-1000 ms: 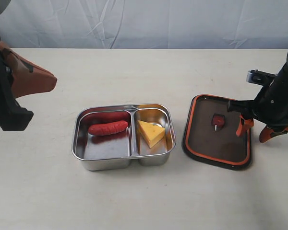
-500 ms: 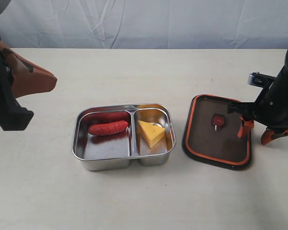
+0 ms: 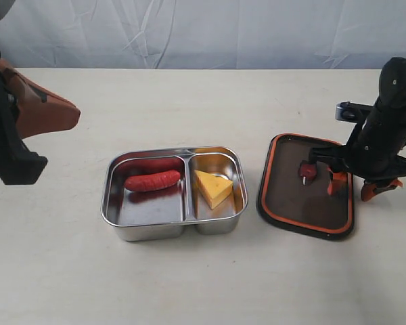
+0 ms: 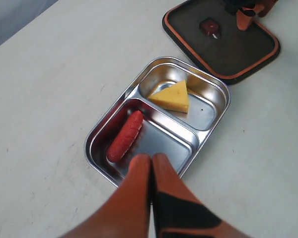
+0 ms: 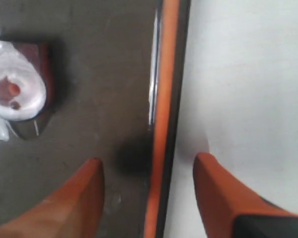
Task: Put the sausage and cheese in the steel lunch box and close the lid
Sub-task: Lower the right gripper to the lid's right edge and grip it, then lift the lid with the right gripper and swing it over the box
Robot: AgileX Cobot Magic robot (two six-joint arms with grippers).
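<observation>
The steel lunch box (image 3: 149, 232) sits mid-table with the red sausage (image 3: 152, 181) in its larger compartment and the yellow cheese (image 3: 212, 187) in the smaller one. To its right the dark lid (image 3: 304, 206) lies upside down, orange seal rim up, valve tab (image 3: 307, 170) at its centre. My right gripper (image 3: 354, 187) is open and low, straddling the lid's right edge (image 5: 166, 74): one finger over the lid, the other over the table. In its own view the right gripper (image 5: 149, 163) holds nothing. My left gripper (image 4: 151, 159) is shut and empty, raised above the box's near-left side.
The left wrist view shows the sausage (image 4: 125, 136), cheese (image 4: 171, 97), box rim (image 4: 208, 139) and lid (image 4: 228, 49) from above. The beige table runs back to a pale crumpled backdrop (image 3: 203, 34). The left arm (image 3: 13, 135) fills the exterior view's left edge.
My right gripper has shifted a little left, bringing its inner finger over the lid's right edge. The left arm, the box and its contents have not moved.
</observation>
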